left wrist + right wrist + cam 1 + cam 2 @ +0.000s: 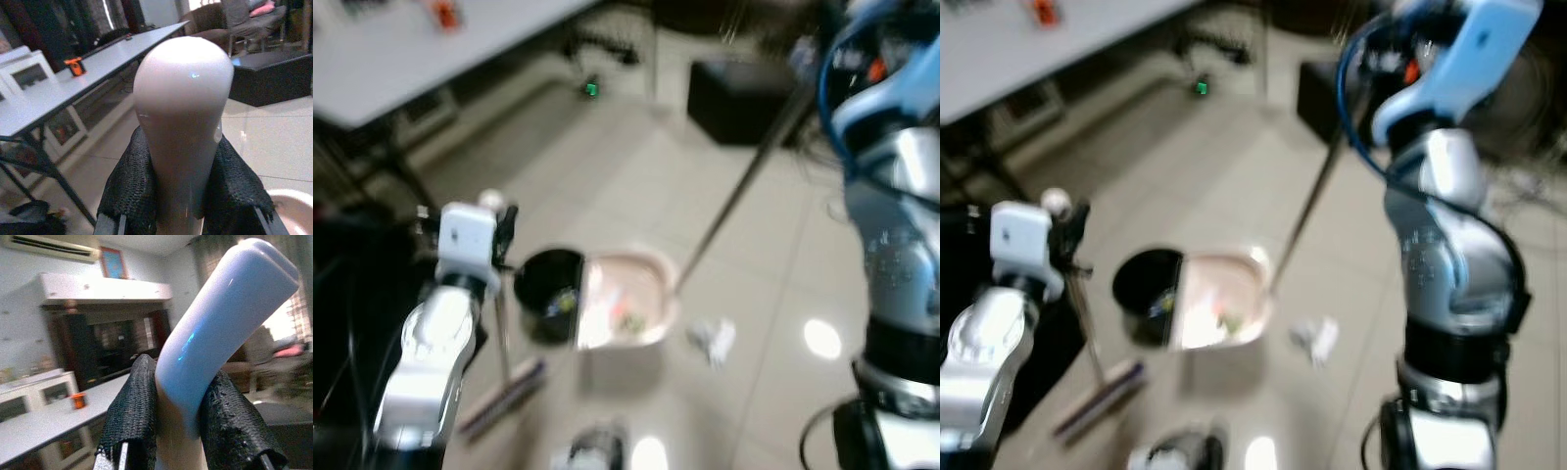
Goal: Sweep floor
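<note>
Left gripper [183, 196] pinched on the rounded pale top of the broom handle [182, 112], black fingers [129, 191] pressed to either side; broom head [504, 394] low on the tiles directly beneath. Left arm raised, forearm upright. Right gripper [178, 426] clamped around the curved blue grip of the dustpan handle [220, 323], held high, thin pole slanting down and away to the pink dustpan [625, 305]. Black bin [548, 291] touching the pan's side; crumpled white scrap [713, 338] just beside it. Head views blurred; pan's contents unclear.

Pale pink dustpan [626, 308], black bin [546, 292], light blue handle [220, 333], black fingers [134, 416]
</note>
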